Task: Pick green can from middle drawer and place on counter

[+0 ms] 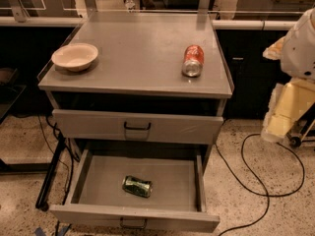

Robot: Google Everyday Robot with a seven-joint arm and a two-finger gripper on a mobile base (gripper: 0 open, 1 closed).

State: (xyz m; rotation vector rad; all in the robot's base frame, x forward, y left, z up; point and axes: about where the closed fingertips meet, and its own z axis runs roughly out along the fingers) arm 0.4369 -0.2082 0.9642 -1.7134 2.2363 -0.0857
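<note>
The green can (137, 186) lies on its side in the open middle drawer (187, 181), near its front centre. The drawer is pulled out at the bottom of the cabinet, below a closed grey drawer front (137, 127). The counter (138, 53) is the flat grey cabinet top. My gripper (281, 119) hangs with the white and cream arm at the right edge of the view, beside the cabinet. It is well right of the drawer and above floor level, touching nothing.
An orange-red can (192, 60) lies on its side on the counter's right part. A pale bowl (75, 56) stands at its left edge. A black cable (256, 181) loops on the speckled floor to the right. A dark frame (49, 176) stands left of the drawer.
</note>
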